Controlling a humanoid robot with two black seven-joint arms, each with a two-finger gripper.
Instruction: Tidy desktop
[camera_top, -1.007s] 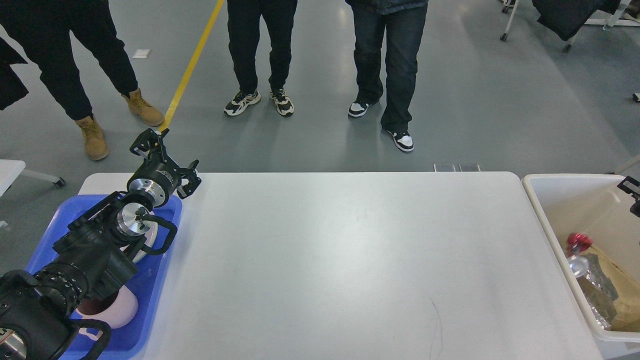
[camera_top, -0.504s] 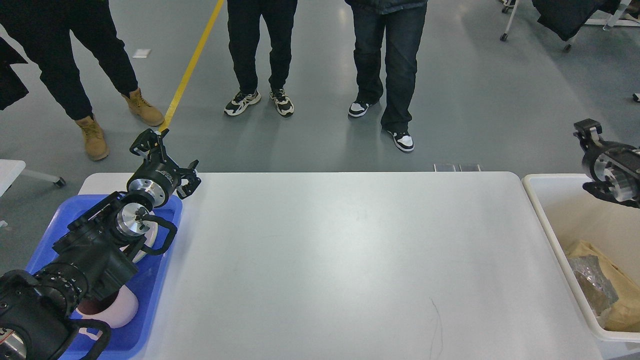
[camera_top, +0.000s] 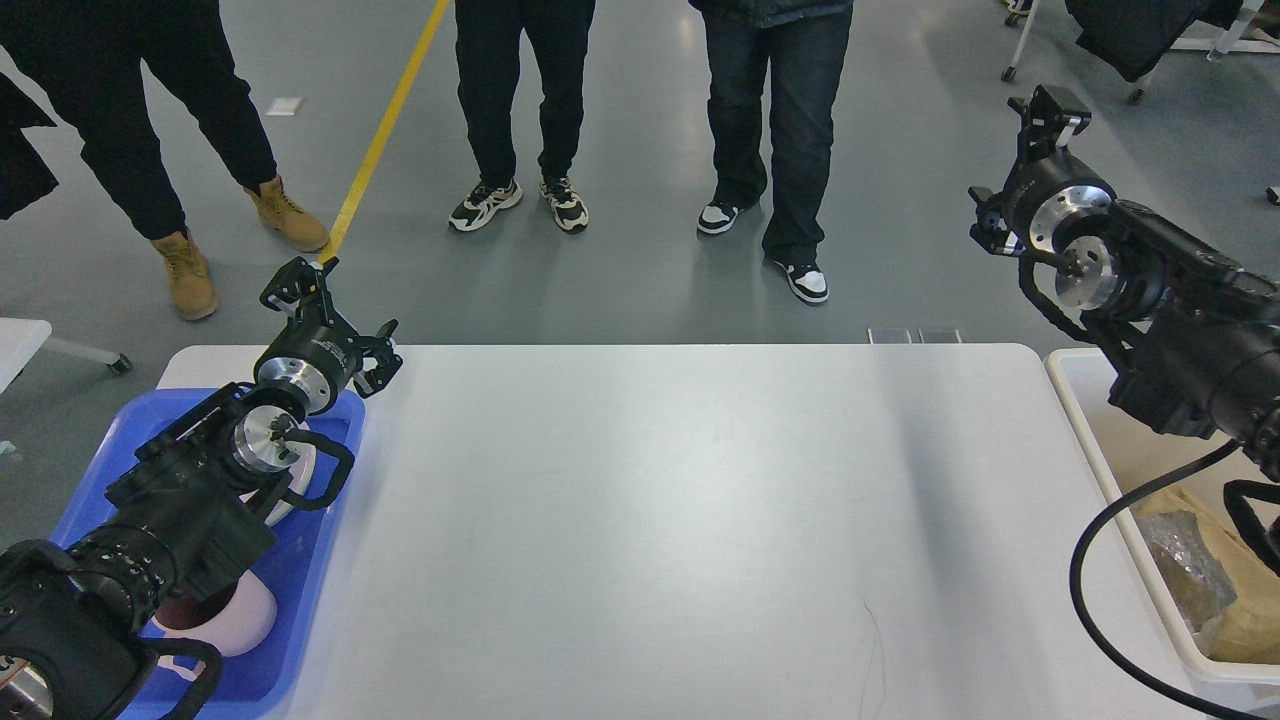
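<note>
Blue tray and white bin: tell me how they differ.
The tray is blue and shallow, on the desktop's left end; the bin is cream-white and deep, beside its right end. The tray holds a cup; the bin holds crumpled wrapping. Both are open-topped containers.

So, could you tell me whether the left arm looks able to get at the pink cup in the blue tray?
Probably yes, after pulling back: the cup lies in the tray under that arm, whose open tool is past the tray's far edge.
</note>
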